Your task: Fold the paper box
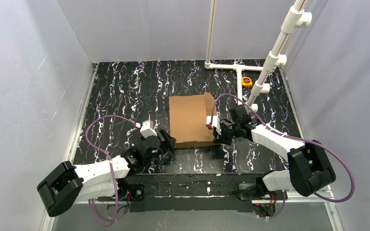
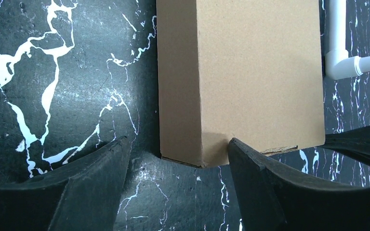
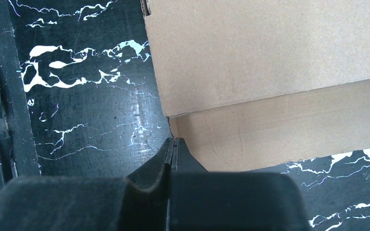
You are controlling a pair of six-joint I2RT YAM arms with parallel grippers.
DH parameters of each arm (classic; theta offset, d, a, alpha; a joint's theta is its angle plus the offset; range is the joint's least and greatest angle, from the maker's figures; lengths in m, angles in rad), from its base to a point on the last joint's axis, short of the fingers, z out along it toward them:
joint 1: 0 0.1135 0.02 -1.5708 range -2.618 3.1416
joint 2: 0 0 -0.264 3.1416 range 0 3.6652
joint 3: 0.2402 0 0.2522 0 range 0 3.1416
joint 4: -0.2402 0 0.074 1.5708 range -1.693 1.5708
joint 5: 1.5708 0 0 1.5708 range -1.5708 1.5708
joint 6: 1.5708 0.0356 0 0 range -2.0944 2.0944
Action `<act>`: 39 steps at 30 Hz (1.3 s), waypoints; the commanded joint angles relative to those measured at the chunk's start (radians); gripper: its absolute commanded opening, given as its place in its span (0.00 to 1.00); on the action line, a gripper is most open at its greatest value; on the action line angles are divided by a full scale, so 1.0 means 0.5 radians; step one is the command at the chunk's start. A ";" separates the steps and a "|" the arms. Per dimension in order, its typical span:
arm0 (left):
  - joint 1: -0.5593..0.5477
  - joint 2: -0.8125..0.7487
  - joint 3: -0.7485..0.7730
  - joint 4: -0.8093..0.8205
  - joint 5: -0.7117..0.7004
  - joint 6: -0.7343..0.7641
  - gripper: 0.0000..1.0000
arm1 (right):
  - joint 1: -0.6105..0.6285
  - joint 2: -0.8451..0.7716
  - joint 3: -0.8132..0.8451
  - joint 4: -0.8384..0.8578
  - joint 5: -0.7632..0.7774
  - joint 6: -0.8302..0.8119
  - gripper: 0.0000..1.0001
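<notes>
The paper box (image 1: 190,120), plain brown cardboard, lies in the middle of the black marbled table. In the left wrist view its near corner (image 2: 200,156) sits just between my left gripper's (image 2: 178,142) open fingertips; the right fingertip (image 2: 238,147) is at the box's front face. That gripper (image 1: 169,142) is at the box's near left corner. My right gripper (image 1: 215,129) is at the box's right side. Its fingers are shut together with nothing between them, and the tips (image 3: 174,140) rest against the box's side wall (image 3: 279,130) near a corner.
A white PVC pipe frame (image 1: 231,65) stands at the back right, with a slanted pipe (image 1: 279,43) rising from it. A yellow tape measure (image 1: 246,81) lies beside the frame. Pale walls enclose the table on three sides.
</notes>
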 commanded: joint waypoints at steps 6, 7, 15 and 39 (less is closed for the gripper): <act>0.003 0.071 0.018 -0.196 0.038 0.099 0.71 | 0.069 -0.073 0.074 0.042 -0.038 -0.147 0.01; 0.001 0.074 0.019 -0.195 0.042 0.100 0.70 | 0.074 -0.075 0.073 0.043 -0.041 -0.156 0.01; 0.003 0.094 0.040 -0.192 0.076 0.122 0.70 | 0.208 -0.045 0.141 0.076 0.015 -0.112 0.01; 0.004 -0.041 0.015 -0.197 0.059 0.136 0.70 | 0.183 -0.079 0.258 -0.113 0.034 -0.057 0.42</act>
